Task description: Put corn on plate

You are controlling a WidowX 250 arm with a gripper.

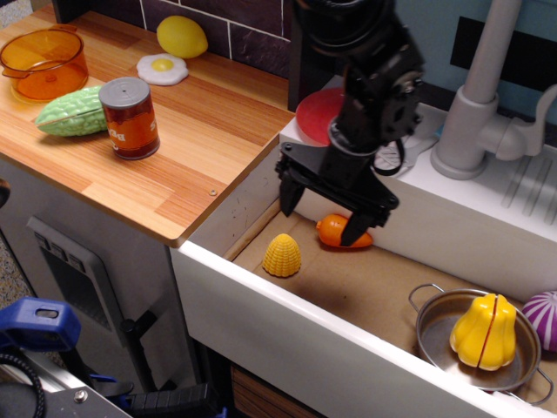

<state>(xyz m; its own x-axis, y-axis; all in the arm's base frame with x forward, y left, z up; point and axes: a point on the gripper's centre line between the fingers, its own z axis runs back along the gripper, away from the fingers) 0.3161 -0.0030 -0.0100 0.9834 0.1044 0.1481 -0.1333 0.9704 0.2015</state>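
Observation:
The corn [282,255] is a small yellow ribbed dome standing on the sink floor near its left wall. The red plate [317,114] lies on the white ledge behind the sink, mostly hidden by the arm. My gripper [323,213] is open, fingers pointing down, hanging just above and to the right of the corn, apart from it. Its right finger [356,228] is in front of an orange carrot [335,229].
A metal pot [435,333] holding a yellow squash [484,330] sits at the sink's right, beside a purple vegetable [544,319]. On the wooden counter [196,148] stand a can [129,117], a green gourd [71,111], an orange pot [43,62], a fried egg [162,68] and a lemon [182,36]. A faucet [476,96] stands at the back right.

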